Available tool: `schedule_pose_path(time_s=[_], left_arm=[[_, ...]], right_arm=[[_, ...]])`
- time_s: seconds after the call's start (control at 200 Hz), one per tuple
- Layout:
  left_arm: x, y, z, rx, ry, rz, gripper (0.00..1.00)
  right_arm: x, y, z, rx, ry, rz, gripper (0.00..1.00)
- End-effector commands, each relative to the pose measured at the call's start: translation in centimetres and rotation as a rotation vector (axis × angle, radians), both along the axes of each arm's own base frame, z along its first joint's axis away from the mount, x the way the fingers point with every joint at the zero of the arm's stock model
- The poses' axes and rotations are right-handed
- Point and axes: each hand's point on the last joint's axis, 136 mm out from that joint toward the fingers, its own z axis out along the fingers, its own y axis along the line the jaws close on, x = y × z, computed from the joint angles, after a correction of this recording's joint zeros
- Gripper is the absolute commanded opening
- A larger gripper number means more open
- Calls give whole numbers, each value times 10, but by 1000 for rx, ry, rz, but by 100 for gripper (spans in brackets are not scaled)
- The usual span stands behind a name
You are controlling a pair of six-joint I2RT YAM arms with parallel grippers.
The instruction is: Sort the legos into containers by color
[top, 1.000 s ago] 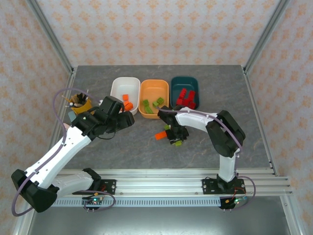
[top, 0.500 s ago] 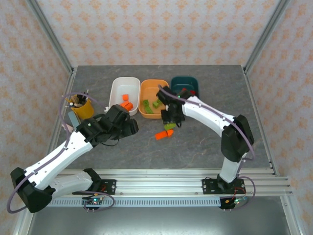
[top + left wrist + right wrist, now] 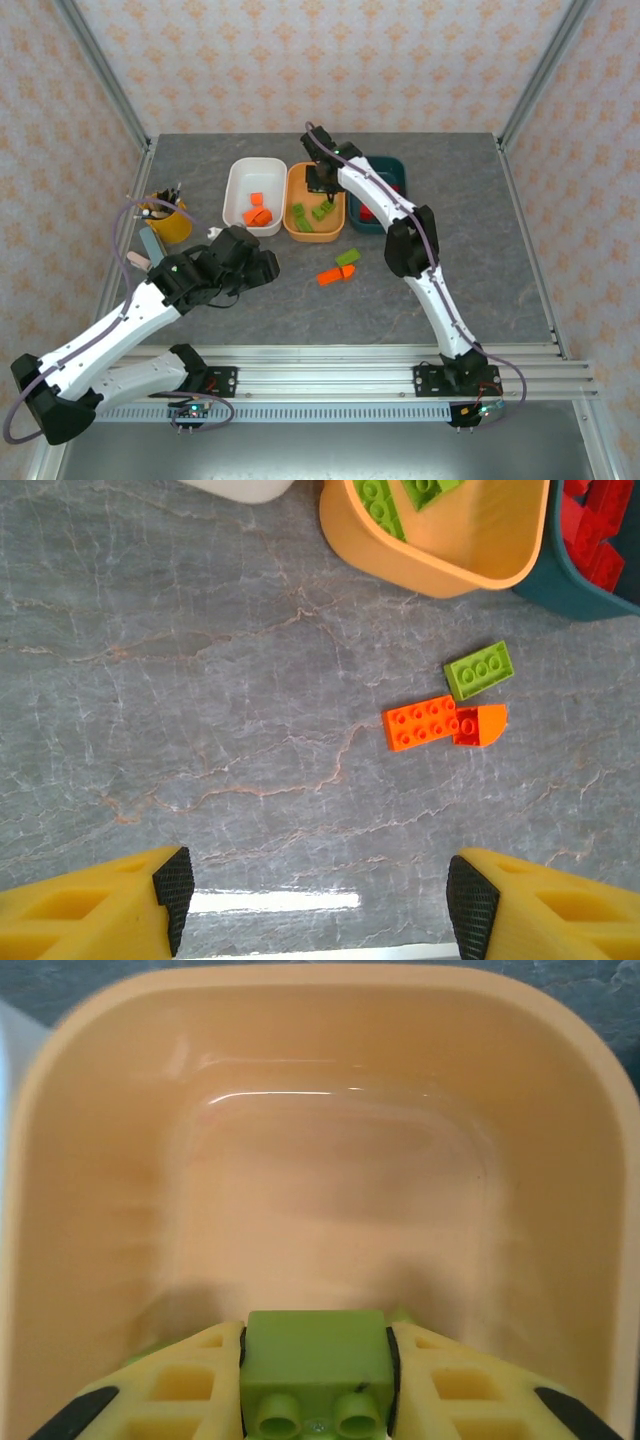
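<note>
Clearly, the lime lego shows two round studs.

**Three Views, One Tub**

The whole grey marbled table is surveyed from high above its near edge. An orange rounded plastic tub is shared: looked down on from farther off by the left wrist camera, closely by the right.

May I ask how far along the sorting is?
Done: orange bricks in the white tub, green ones in the orange tub, red ones in the teal tub. In hand: right gripper holds a green brick above the orange tub. Left on the table: a loose green brick, an orange brick, a red-orange piece.
</note>
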Motion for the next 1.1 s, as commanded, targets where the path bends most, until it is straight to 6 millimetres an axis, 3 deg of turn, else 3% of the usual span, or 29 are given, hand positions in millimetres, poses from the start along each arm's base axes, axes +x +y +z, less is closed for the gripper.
schedule_pose_path(time_s=[0.0,0.085,0.15,0.35,0.425,0.53,0.741,0.886,1.096], left_arm=[[0,-9,-7,2,-6,-62,70],[1,-18,-10,3,5,-116,70],[1,-24,-14,10,20,-154,70],[7,-52,-26,28,46,-308,70],[11,-64,-31,65,46,-405,71],[19,-83,-42,144,59,-576,71],[38,-112,-75,344,91,-913,70],[55,-125,-94,436,101,-1054,67],[66,-141,-117,456,152,-1152,63]], right_arm=[[7,4,5,14,-17,32,38],[6,7,8,30,-14,50,50],[5,9,22,51,-30,59,56],[-10,4,105,93,-144,68,58],[-26,-8,140,120,-184,52,57],[-60,-32,163,157,-224,21,56],[-157,-97,136,168,-148,-52,56],[-219,-138,115,178,-95,-118,56],[-275,-170,104,272,-64,-212,56]])
